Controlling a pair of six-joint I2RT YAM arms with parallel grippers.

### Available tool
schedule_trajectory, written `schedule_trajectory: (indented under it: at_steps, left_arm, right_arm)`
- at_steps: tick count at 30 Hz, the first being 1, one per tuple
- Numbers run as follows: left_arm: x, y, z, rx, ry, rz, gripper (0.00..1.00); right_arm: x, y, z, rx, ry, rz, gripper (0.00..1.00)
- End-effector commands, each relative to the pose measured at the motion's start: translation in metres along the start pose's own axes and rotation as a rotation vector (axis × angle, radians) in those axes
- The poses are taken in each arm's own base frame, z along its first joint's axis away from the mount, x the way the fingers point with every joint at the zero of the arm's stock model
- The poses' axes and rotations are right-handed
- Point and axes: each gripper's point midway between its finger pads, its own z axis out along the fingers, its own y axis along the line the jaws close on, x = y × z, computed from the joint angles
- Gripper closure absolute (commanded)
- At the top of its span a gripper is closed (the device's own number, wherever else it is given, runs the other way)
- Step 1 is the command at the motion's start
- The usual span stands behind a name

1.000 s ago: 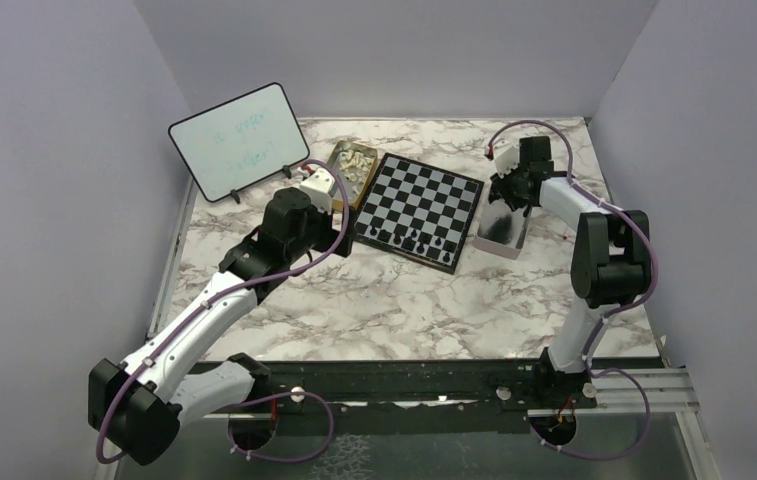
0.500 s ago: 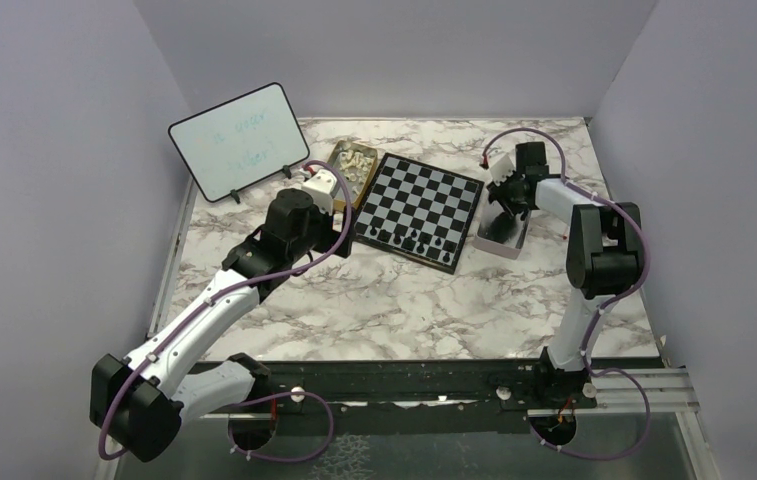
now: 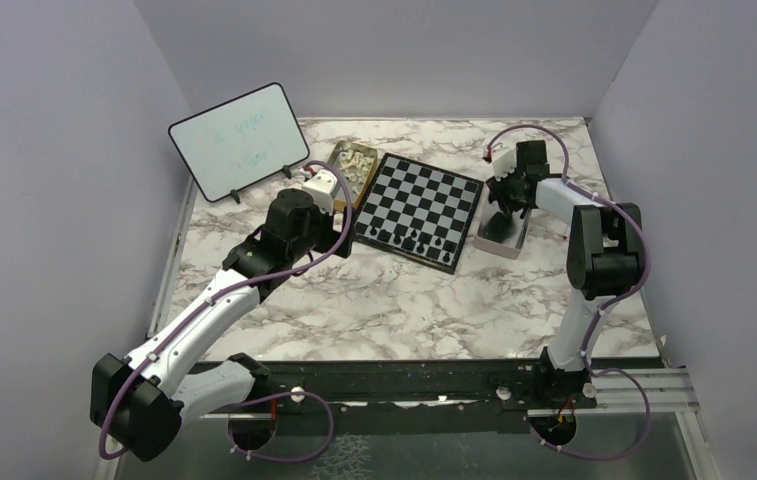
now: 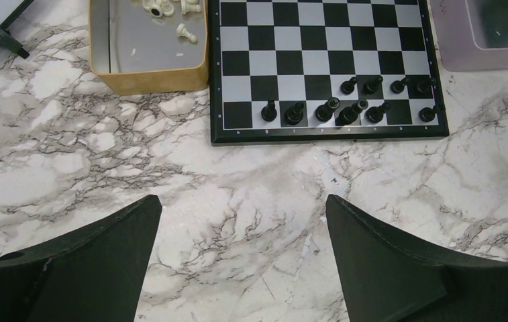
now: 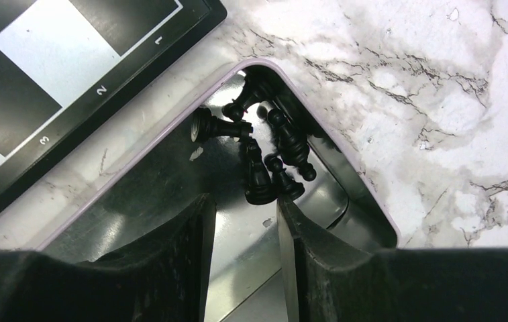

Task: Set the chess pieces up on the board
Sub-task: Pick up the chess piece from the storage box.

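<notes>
Partly done. Placed: about ten small black chessmen (image 4: 348,114) on near rows of flat black-and-white checked board (image 4: 284,40), mid marble table (image 4: 103,168). Pending: loose black chessmen (image 5: 258,174) in pale lilac tin (image 5: 325,201), cream-white chessmen (image 4: 164,8) in gold tin (image 4: 150,74). Right claw (image 5: 243,208) part-open, empty, inside lilac tin; left claw (image 4: 241,201) wide open, empty.

Blk pieces (image 4: 348,113) on board (image 4: 291,40), near rows

On the board (image 3: 422,200), chess pieces (image 4: 348,111) stand in its two nearest rows, mostly toward the right. Just left of the board sits a tin (image 4: 154,75) holding loose pieces (image 4: 170,8), with a dry-erase board (image 3: 239,140) farther left. Just right of the board lies a tray (image 5: 345,114) with a heap of pieces (image 5: 264,161) in one corner.
</notes>
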Motion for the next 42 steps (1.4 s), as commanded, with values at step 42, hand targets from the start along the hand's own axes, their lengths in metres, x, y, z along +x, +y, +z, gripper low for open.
schedule_trajectory:
  at_steps: [42]
  left_arm:
    - [0.0, -0.004, -0.001, 0.017, -0.01, 0.008, 0.07]
  right_arm:
    - [0.004, 0.002, 0.018, 0.011, -0.032, 0.063, 0.65]
